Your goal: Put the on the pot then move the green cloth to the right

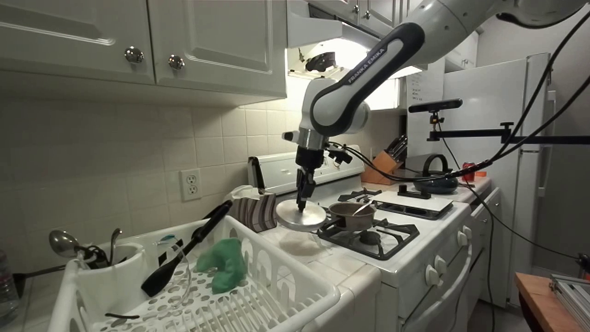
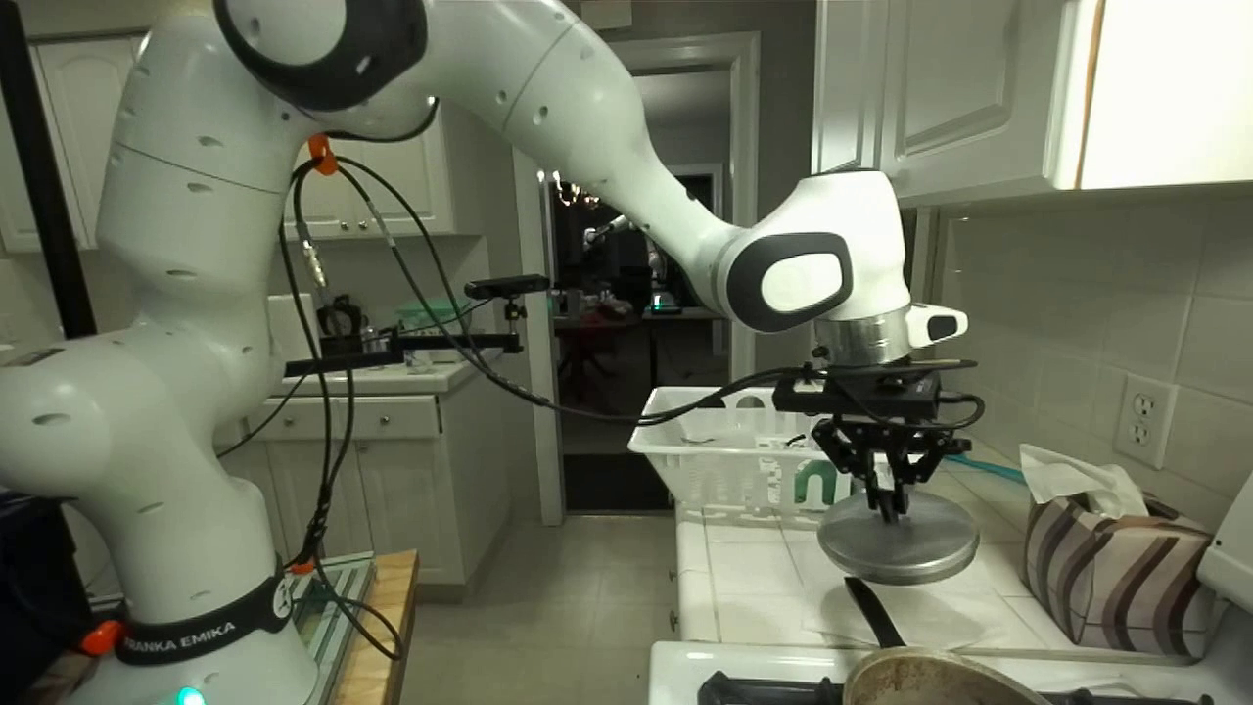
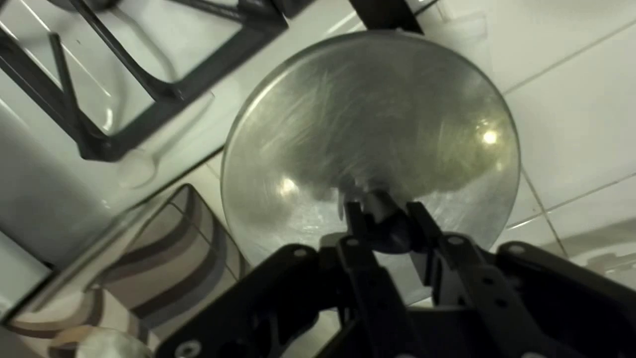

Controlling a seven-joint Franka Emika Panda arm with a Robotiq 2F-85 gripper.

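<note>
My gripper (image 1: 302, 205) is shut on the dark knob of a round silver lid (image 1: 295, 220). It holds the lid above the tiled counter, left of the stove in an exterior view. The lid also shows in an exterior view (image 2: 896, 553) and fills the middle of the wrist view (image 3: 367, 114). The pot (image 1: 352, 221) sits uncovered on a stove burner with a spoon-like utensil in it; its black handle points toward the lid. The pot is partly cut off in an exterior view (image 2: 930, 681). The green cloth (image 1: 230, 267) lies bunched in the white dish rack, seen through its wall in an exterior view (image 2: 820, 483).
The dish rack (image 1: 318, 295) also holds black utensils (image 1: 173, 272) and a utensil cup. A striped tissue box (image 1: 257, 212) stands by the wall beside the lid. A white panel (image 1: 410, 201) covers another burner. A kettle (image 1: 435, 183) and knife block (image 1: 380, 167) stand beyond.
</note>
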